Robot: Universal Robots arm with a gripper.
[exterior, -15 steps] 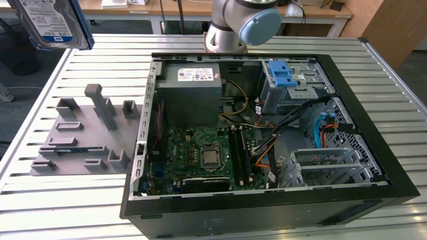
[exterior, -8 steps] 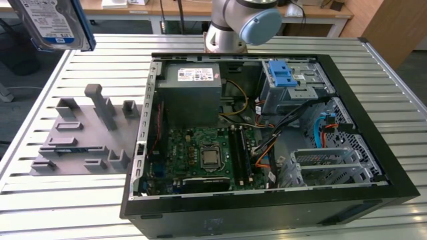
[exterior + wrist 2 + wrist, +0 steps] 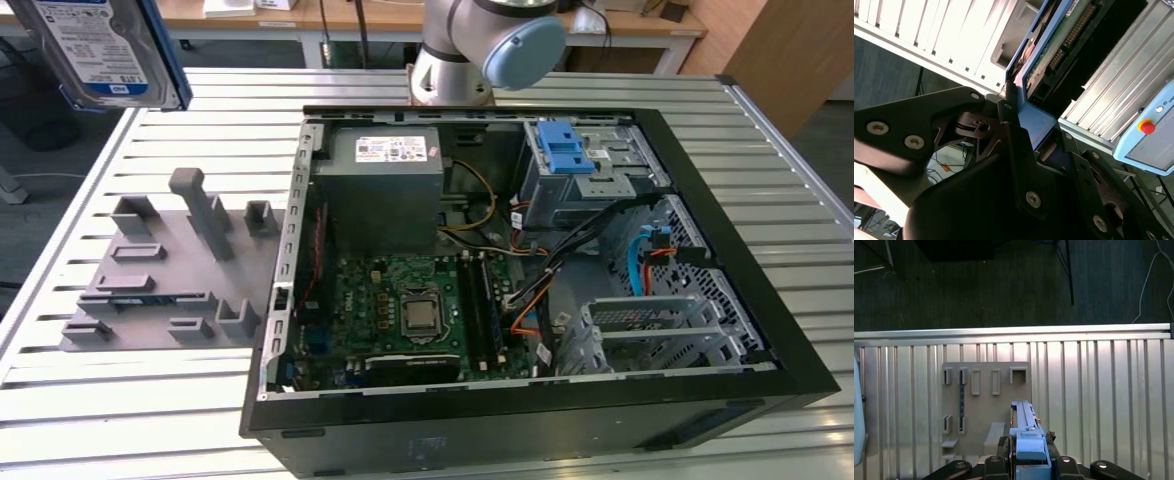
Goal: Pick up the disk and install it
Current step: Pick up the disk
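Slatted metal table [image 3: 747, 130] with an open computer case [image 3: 707, 200]; the disk [image 3: 100, 50] is held in the air.

The gripper [image 3: 1026, 440] has its fingers [image 3: 1002, 442] clamped on the disk's blue frame, one on each side, as both wrist views show. In the exterior view the disk hangs label-out at the far left, clear of the case. In the first wrist view it is edge-on over the grey fixture [image 3: 160, 280]. A bare blue bracket [image 3: 563, 150] sits in the case's far right drive cage.
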